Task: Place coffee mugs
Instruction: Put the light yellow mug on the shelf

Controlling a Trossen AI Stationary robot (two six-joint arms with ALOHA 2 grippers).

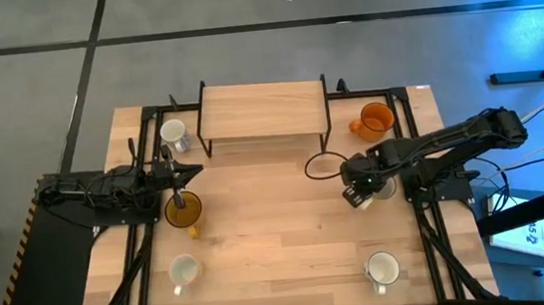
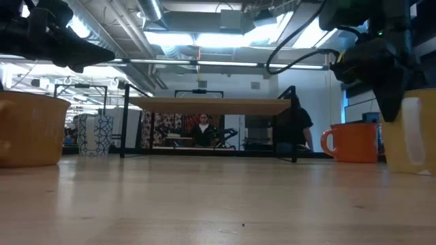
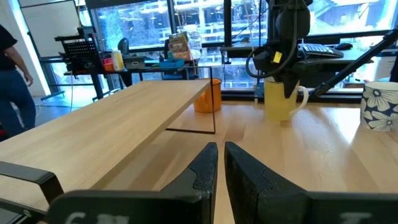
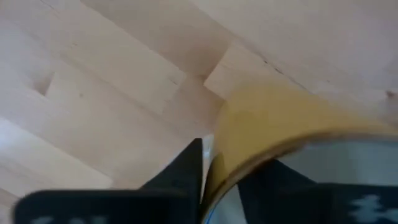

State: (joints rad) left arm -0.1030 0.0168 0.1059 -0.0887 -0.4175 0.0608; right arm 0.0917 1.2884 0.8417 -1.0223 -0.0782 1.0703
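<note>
The cream-yellow mug stands on the right side of the table, and my right gripper is shut on its rim. My left gripper hovers shut just past the far side of the amber-brown mug, touching nothing; the low view shows it above that mug. The orange mug rests on its base near the far right corner. A patterned white mug stands far left, and two white mugs stand near the front edge. My right gripper holds the cream-yellow mug by its rim wall, with one finger outside and the other inside the hollow. The fingers come from above, pointing down. The mug is upright; I cannot tell whether its base is on the table or lifted.
A low wooden shelf on a black wire frame stands at the middle of the far edge, between the patterned mug and the orange mug. A black cable loop lies beside the right arm. Bare wood fills the table's middle.
</note>
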